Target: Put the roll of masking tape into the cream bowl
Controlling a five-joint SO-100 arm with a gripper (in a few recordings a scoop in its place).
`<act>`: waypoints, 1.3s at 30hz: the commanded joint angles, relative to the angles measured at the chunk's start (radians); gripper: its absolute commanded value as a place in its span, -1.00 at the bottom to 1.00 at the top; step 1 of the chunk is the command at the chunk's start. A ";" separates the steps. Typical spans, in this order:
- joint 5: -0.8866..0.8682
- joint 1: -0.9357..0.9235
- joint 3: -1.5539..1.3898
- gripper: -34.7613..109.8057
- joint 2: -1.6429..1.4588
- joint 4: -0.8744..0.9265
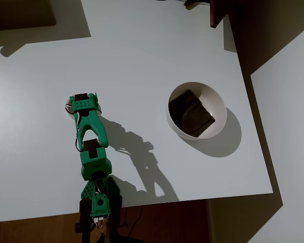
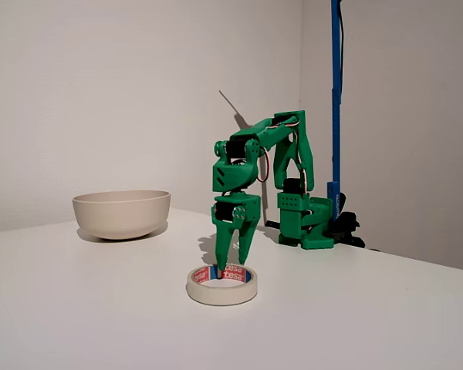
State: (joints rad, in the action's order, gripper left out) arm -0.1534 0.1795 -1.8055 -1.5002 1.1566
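A flat cream-white ring of masking tape (image 2: 222,284) with a red-printed core lies on the smooth white table (image 2: 77,308), low in the fixed view's centre. The green plastic gripper (image 2: 231,262) points down, fingers apart, tips dipping into the ring. At left, well apart, the round cream bowl (image 1: 220,104) holds a dark brown square pad (image 1: 191,113).

Green plastic robot arm folded forward, wrist pointing straight down.
Its two-finger gripper (image 2: 233,262) hangs vertical, fingers slightly parted, tips low near the worktop in the fixed view.
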 commanded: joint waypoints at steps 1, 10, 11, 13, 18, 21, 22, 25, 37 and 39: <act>-0.015 0.034 0.052 -0.27 0.002 -0.005; -0.011 0.051 0.052 -0.33 0.066 -0.049; -0.011 0.051 0.052 -0.34 0.069 -0.054; -0.009 0.051 0.052 -0.38 0.072 -0.058; -0.009 0.052 0.052 -0.63 0.081 -0.071; -0.014 0.052 0.052 -0.63 0.078 -0.078; -0.015 0.052 0.052 -0.63 0.071 -0.081; -0.018 0.052 0.054 -0.63 0.023 -0.078; -0.064 0.046 0.071 -0.63 -0.545 0.126; -0.075 0.041 0.071 -0.63 -0.653 0.166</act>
State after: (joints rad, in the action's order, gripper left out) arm -0.2040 0.2102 -1.7871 -1.8623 1.2594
